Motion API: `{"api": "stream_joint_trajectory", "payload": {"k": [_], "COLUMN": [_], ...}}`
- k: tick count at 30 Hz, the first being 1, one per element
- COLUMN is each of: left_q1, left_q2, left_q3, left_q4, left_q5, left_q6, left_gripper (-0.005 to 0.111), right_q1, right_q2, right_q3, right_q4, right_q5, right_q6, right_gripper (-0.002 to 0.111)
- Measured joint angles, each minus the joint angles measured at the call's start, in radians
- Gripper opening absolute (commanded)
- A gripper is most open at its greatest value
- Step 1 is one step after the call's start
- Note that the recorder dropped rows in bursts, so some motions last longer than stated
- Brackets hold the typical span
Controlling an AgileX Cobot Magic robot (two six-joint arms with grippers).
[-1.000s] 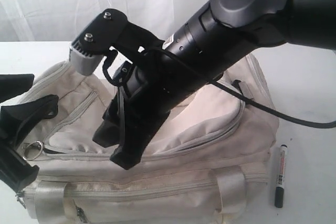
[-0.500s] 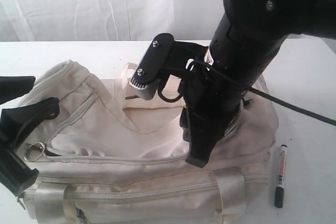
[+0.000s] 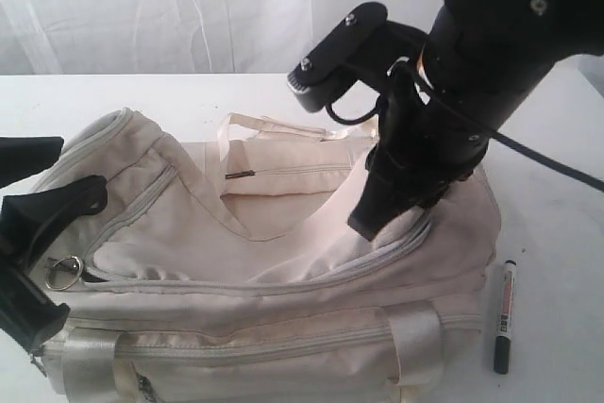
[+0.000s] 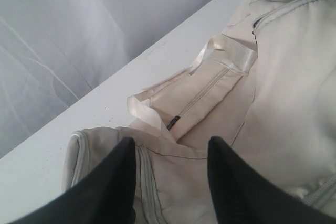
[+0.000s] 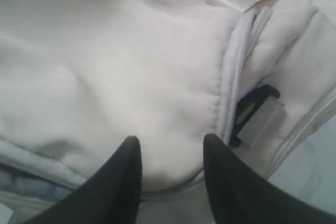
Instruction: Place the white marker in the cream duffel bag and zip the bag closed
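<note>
The cream duffel bag [image 3: 283, 271] fills the middle of the exterior view, its top flap slack and folded, with a zipped panel [image 3: 283, 175] showing behind it. On the table to the right of the bag lies the white marker [image 3: 505, 313], touched by nothing. My right gripper [image 3: 373, 219] hangs open just above the bag's right end; in its wrist view the gripper [image 5: 170, 148] is empty over pale fabric. My left gripper [image 4: 169, 148] is open and empty over the bag's left end, with its black fingers [image 3: 57, 205] beside a metal ring [image 3: 61, 273].
A silver strap ring [image 5: 252, 111] sits at the bag's end beside the grey zipper [image 5: 231, 87]. The white table [image 3: 557, 186] runs to the right and behind the bag. A white curtain [image 3: 142, 7] hangs at the back. Webbing handles [image 3: 415, 346] lie on the bag's front.
My right arm has swung from the bag's middle to its right end, uncovering the flap. The left gripper, the bag and the marker have stayed put.
</note>
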Motion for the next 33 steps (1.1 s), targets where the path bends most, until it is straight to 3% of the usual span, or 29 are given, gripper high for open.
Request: {"api": "stream_joint_trajectory", "payload": {"k": [9, 17, 33], "left_q1": [0.000, 0.000, 0.000], "left_q2": [0.000, 0.000, 0.000], "left_q3": [0.000, 0.000, 0.000], "left_q4": [0.000, 0.000, 0.000], "left_q5": [0.000, -0.002, -0.002], "left_q6": [0.008, 0.027, 0.027], "left_gripper": [0.048, 0.048, 0.048], "right_q1": [0.000, 0.000, -0.063], "right_q2": [-0.063, -0.176, -0.176], "right_q3": [0.005, 0.208, 0.342], "right_q4": [-0.070, -0.175, -0.169], "right_q5": [-0.082, -0.156, -0.432], "right_q6": [0.344, 0.618, 0.711], "right_gripper": [0.037, 0.037, 0.037]}}
